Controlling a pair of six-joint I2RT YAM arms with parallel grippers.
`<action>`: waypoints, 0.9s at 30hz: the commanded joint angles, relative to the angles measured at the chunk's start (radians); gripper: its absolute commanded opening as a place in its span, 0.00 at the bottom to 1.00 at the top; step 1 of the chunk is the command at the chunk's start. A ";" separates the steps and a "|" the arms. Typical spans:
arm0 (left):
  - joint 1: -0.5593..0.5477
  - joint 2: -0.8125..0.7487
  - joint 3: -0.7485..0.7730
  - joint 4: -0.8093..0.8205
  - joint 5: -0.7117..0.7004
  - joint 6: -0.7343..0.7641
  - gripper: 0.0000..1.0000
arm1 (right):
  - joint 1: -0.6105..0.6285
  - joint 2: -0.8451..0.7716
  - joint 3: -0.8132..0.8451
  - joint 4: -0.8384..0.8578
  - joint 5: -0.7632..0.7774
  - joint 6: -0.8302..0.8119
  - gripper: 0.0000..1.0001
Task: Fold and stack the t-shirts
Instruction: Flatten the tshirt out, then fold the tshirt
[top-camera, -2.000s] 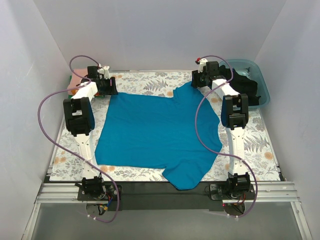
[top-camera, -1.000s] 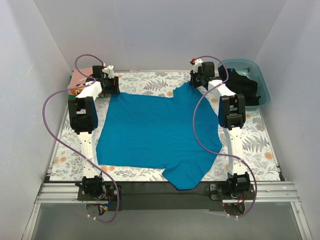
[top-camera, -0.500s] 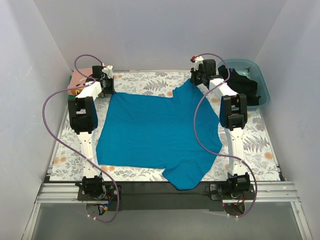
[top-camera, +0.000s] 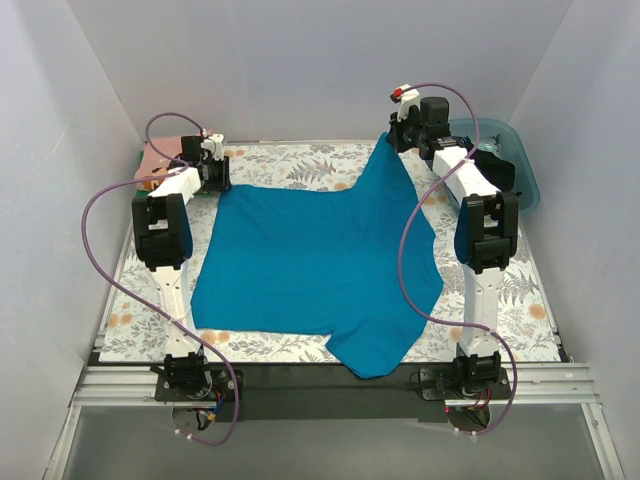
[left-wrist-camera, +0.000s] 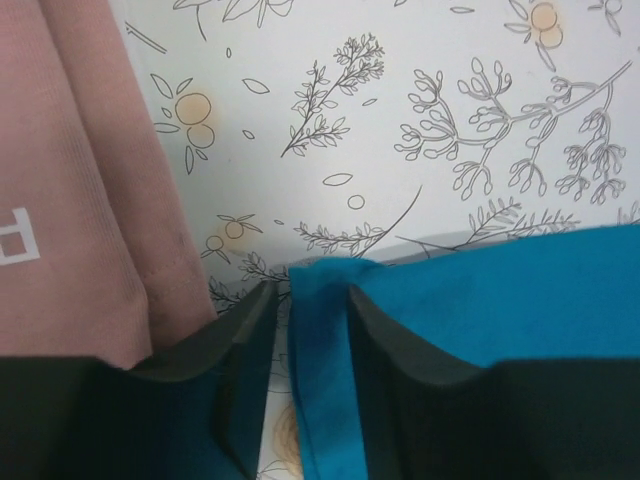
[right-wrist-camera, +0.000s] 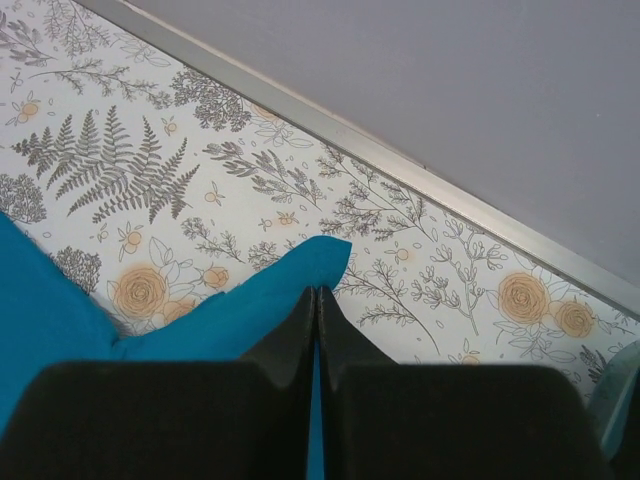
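Observation:
The teal-blue t-shirt (top-camera: 320, 260) lies spread over the floral table cover. My right gripper (top-camera: 392, 140) is shut on the shirt's far right corner (right-wrist-camera: 250, 300) and holds it above the table, so the cloth rises in a peak; its jaws (right-wrist-camera: 317, 295) are pressed together on the fabric. My left gripper (top-camera: 222, 175) sits low at the far left corner. Its jaws (left-wrist-camera: 310, 300) stand apart with a strip of teal cloth (left-wrist-camera: 320, 380) between them and a gap on the left side. A pink t-shirt (left-wrist-camera: 80, 200) lies just left of it.
A translucent blue tub (top-camera: 527, 185) at the back right holds a black t-shirt (top-camera: 490, 170). The pink t-shirt (top-camera: 160, 155) rests at the back left corner. White walls close in the back and both sides. Only a flap of the teal shirt's near side hangs over the front edge (top-camera: 375, 365).
My right gripper has risen and moved back, pulling the far right corner of the teal shirt up off the table. The left gripper has stayed at the far left corner.

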 joint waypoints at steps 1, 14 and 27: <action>0.006 -0.053 0.011 -0.017 0.003 0.020 0.36 | -0.007 -0.020 -0.011 0.032 -0.008 -0.027 0.01; 0.006 0.036 0.131 -0.023 0.026 -0.008 0.37 | -0.005 0.029 0.030 0.021 -0.014 -0.019 0.01; 0.006 0.053 0.120 -0.063 0.033 0.004 0.24 | -0.005 0.026 0.036 0.017 -0.018 -0.021 0.01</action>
